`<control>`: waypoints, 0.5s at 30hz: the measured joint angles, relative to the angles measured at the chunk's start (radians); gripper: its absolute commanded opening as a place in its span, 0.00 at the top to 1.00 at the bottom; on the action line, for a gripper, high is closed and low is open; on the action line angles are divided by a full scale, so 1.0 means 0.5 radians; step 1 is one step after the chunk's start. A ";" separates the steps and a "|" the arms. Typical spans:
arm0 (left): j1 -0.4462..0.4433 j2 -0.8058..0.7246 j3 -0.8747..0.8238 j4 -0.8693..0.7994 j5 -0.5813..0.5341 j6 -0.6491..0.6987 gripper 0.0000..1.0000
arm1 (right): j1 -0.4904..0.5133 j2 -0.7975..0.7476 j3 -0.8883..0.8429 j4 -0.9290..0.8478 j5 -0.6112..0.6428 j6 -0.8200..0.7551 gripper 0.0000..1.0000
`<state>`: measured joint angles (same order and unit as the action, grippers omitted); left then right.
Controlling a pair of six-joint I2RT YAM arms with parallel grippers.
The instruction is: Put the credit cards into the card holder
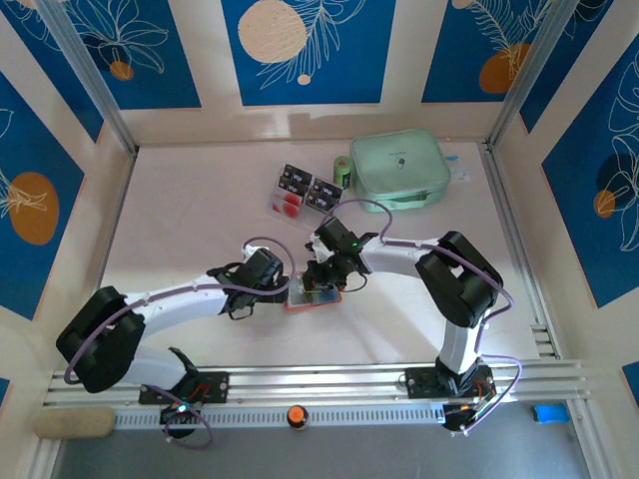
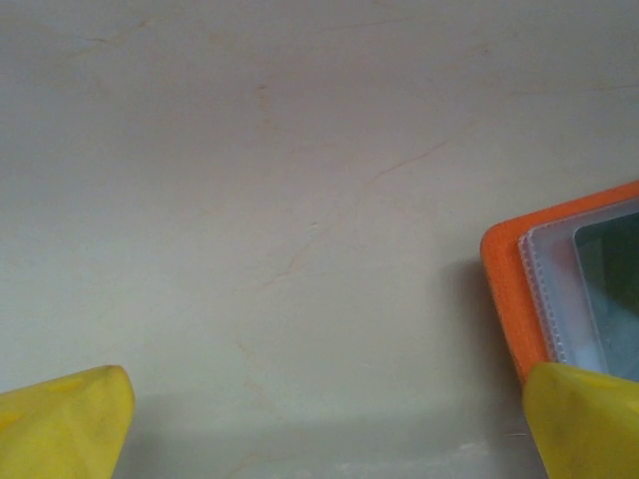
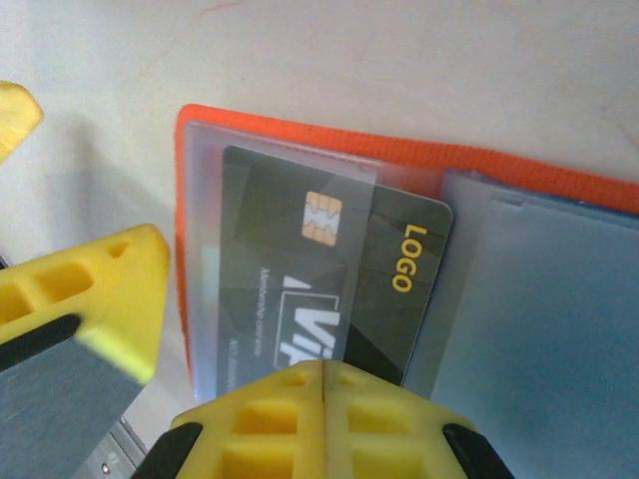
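On the table (image 1: 190,220), one open card holder (image 3: 300,135), one card (image 3: 399,299) half-pocketed

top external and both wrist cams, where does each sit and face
Top external: above and behind the bases, facing down on the white tabletop; both arms show.
Left wrist: just above the tabletop, facing down; open left gripper shows.
Right wrist: facing down past the shut right gripper onto a black chip card.
All three share the flat orange card holder.
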<state>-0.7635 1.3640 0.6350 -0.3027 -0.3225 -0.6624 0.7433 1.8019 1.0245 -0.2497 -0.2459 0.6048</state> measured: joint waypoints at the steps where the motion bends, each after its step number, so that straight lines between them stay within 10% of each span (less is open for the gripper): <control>1: 0.002 0.003 -0.012 0.004 -0.001 -0.008 0.00 | -0.005 -0.014 0.008 -0.008 0.005 -0.007 0.96; 15: 0.005 0.105 -0.057 0.019 -0.001 -0.042 0.00 | -0.043 0.033 0.079 -0.066 0.042 -0.082 0.97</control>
<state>-0.7609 1.4162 0.6064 -0.2932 -0.3229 -0.6834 0.7216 1.8183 1.0641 -0.2825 -0.2249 0.5636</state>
